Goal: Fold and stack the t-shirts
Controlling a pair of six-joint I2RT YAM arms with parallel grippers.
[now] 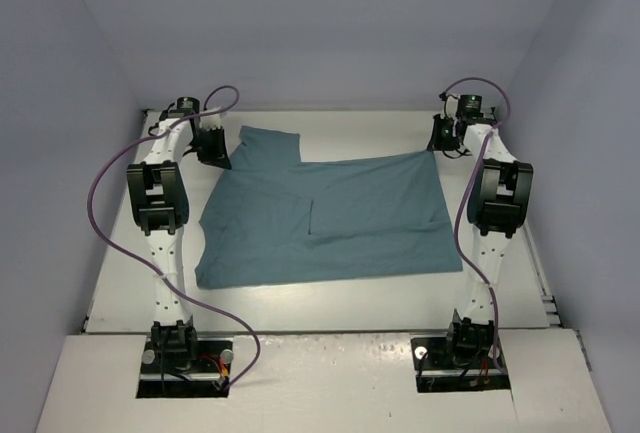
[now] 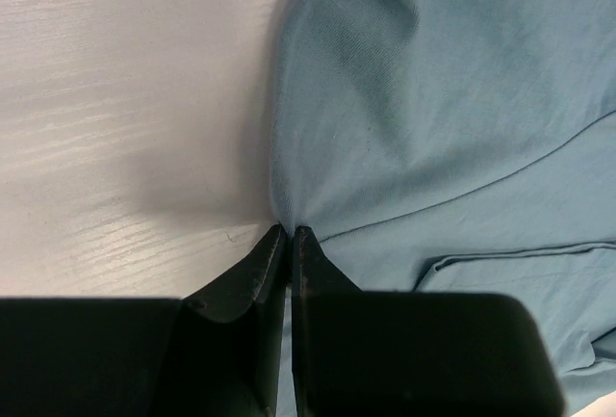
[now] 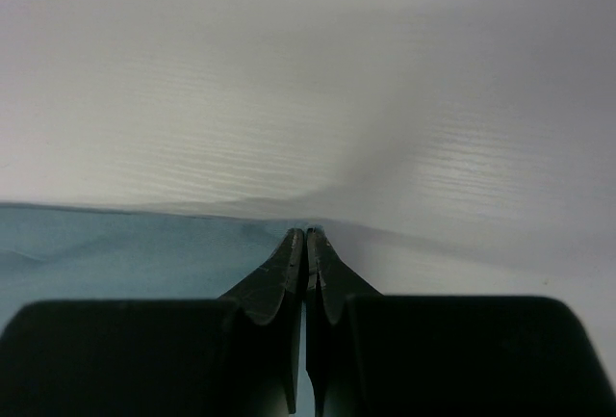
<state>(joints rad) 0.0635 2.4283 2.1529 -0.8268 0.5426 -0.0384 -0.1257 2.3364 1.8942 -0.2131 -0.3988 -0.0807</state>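
Left jaws are shut tight, pinching the t-shirt [image 2: 433,99] at its edge, creases fanning from their tips. Right jaws are shut on its far corner. It lies spread on the bench [image 1: 330,303], gripped at 11 and 1 o'clock, likely for folding toward 6.

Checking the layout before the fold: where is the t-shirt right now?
In the top view the t-shirt lies spread flat at centre, with the left tool at its far-left corner and the right tool at its far-right corner.
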